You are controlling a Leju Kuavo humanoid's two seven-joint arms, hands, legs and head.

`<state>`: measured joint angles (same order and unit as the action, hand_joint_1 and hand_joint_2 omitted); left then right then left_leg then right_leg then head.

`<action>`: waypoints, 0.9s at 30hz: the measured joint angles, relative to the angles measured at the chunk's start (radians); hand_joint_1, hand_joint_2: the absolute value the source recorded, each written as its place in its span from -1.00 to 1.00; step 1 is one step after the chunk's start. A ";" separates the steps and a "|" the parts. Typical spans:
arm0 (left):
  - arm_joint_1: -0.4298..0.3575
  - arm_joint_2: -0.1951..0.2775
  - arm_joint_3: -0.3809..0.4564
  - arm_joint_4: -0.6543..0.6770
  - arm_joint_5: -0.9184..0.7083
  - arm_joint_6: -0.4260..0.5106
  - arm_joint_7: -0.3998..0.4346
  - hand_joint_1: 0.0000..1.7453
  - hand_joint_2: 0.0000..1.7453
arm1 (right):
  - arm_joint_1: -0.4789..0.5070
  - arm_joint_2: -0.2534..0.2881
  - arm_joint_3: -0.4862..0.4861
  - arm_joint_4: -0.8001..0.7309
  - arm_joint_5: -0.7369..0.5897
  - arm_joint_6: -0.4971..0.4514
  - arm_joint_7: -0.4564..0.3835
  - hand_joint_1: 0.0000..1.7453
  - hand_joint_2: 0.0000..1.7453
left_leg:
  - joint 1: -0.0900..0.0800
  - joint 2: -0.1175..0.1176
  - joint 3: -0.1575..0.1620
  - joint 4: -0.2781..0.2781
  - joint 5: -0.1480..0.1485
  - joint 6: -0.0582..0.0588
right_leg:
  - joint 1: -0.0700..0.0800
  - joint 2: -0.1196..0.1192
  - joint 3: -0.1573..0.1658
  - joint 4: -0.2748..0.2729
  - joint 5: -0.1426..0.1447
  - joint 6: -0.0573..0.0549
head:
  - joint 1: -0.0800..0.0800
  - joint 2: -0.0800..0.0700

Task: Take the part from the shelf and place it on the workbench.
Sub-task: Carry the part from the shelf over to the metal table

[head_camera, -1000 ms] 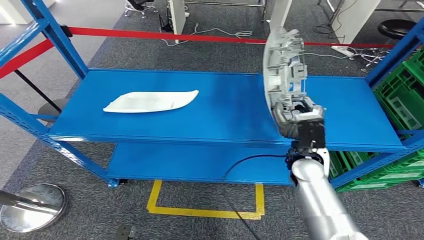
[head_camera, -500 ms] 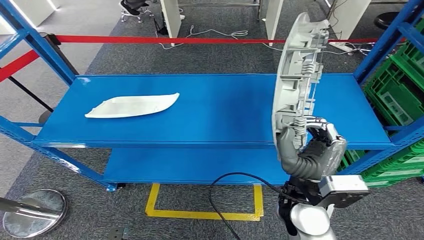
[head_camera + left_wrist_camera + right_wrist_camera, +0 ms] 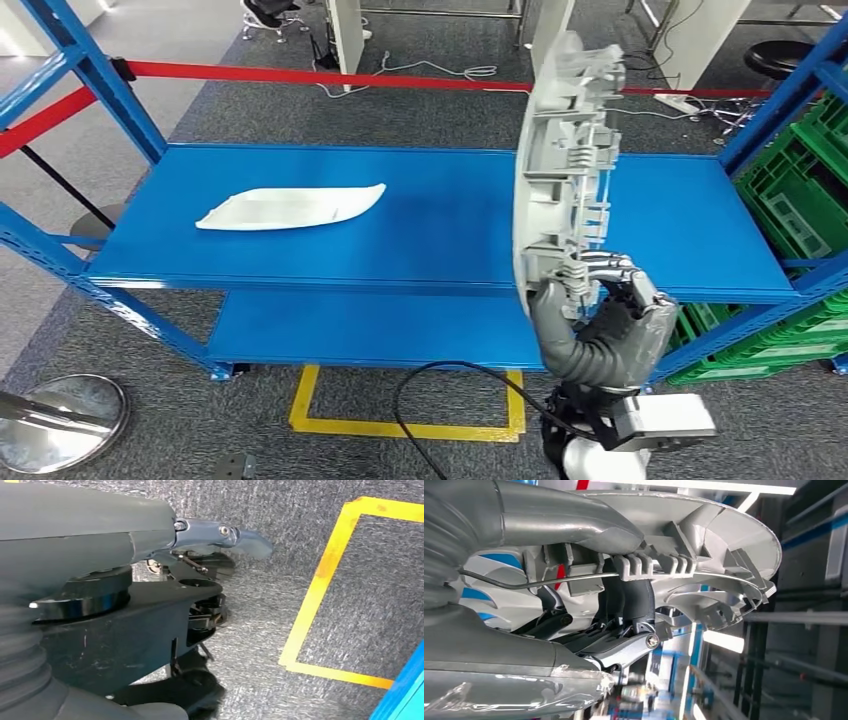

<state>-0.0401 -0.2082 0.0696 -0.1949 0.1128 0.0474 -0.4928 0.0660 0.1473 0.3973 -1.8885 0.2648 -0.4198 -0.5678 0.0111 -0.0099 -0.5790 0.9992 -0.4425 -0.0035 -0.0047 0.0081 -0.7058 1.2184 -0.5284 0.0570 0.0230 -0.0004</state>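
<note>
My right hand grips the lower end of a large grey ribbed plastic part and holds it upright on edge, in front of the blue shelf. In the right wrist view the dark fingers curl over the part's ribbed inner side, with the thumb on the same side. A second part, a white curved one, lies flat on the shelf's upper deck at the left. My left hand hangs over grey carpet, fingers apart and holding nothing.
Green crates stand right of the shelf. A red barrier tape runs behind it. A yellow floor marking lies in front, and a round metal stanchion base sits at the lower left. A black cable trails below.
My right hand has drawn the grey part back from the shelf, higher and nearer to me, still upright. The view shifted a little; the white part stays put.
</note>
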 joint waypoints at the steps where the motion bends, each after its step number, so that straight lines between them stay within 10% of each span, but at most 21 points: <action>1: 0.000 0.000 0.005 0.000 0.006 -0.004 0.002 -1.00 1.00 | 0.006 0.000 0.008 -0.001 -0.005 0.002 -0.003 1.00 1.00 | 0.000 0.001 0.000 0.000 0.000 0.000 | -0.001 0.000 -0.029 0.064 -0.025 0.002 | 0.001 0.000; 3: 0.001 0.000 0.016 0.000 0.017 -0.014 0.006 -1.00 1.00 | 0.019 0.000 0.022 -0.004 -0.018 0.003 -0.018 1.00 1.00 | 0.000 0.000 0.001 0.000 -0.001 0.000 | -0.002 0.000 -0.043 0.103 -0.024 0.005 | 0.001 0.000; 6: 0.002 0.000 0.028 0.000 0.024 -0.026 0.008 -1.00 1.00 | 0.029 0.000 0.037 -0.016 -0.048 0.012 -0.034 1.00 1.00 | 0.002 -0.004 0.006 0.002 -0.005 -0.008 | -0.008 -0.001 0.054 -0.078 0.061 0.008 | 0.002 0.000; 12: 0.001 0.002 0.046 0.000 0.031 -0.031 0.009 -1.00 1.00 | 0.040 0.003 0.055 -0.027 -0.066 0.024 -0.026 1.00 1.00 | 0.001 -0.004 0.001 0.010 -0.014 -0.041 | -0.006 0.005 0.098 -0.173 0.083 -0.033 | -0.004 0.000; 16: 0.002 0.003 0.048 0.000 0.031 -0.031 0.009 -1.00 1.00 | 0.042 0.006 0.058 -0.032 -0.066 0.024 -0.025 1.00 1.00 | 0.001 0.000 -0.104 0.228 -0.125 -0.051 | -0.006 0.003 0.097 -0.175 0.085 -0.048 | -0.010 0.000; 18: 0.003 0.003 0.049 0.000 0.031 -0.031 0.009 -1.00 1.00 | 0.043 0.006 0.058 -0.032 -0.066 0.024 -0.025 1.00 1.00 | 0.000 0.000 -0.137 0.290 -0.131 -0.049 | -0.005 0.003 0.097 -0.175 0.085 -0.048 | -0.010 0.000; 22: 0.001 0.005 0.049 0.000 0.032 -0.031 0.009 -1.00 1.00 | 0.043 0.006 0.058 -0.034 -0.066 0.024 -0.025 1.00 1.00 | -0.001 0.000 -0.032 0.073 -0.015 -0.034 | -0.002 0.007 0.098 -0.173 0.084 -0.043 | -0.011 0.000; 27: 0.002 0.004 0.050 0.000 0.032 -0.031 0.009 -1.00 1.00 | 0.044 0.008 0.059 -0.035 -0.065 0.024 -0.025 1.00 1.00 | -0.002 -0.002 -0.004 0.002 0.001 -0.013 | 0.000 0.004 0.092 -0.173 0.082 -0.013 | -0.010 0.000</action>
<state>-0.0377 -0.2045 0.1191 -0.1949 0.1449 0.0162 -0.4834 0.1105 0.1549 0.4562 -1.9235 0.1994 -0.3960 -0.5924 0.0093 -0.0123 -0.5826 1.0008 -0.4412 -0.0163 -0.0047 0.0125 -0.6141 1.0457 -0.4464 0.0441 0.0132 -0.0004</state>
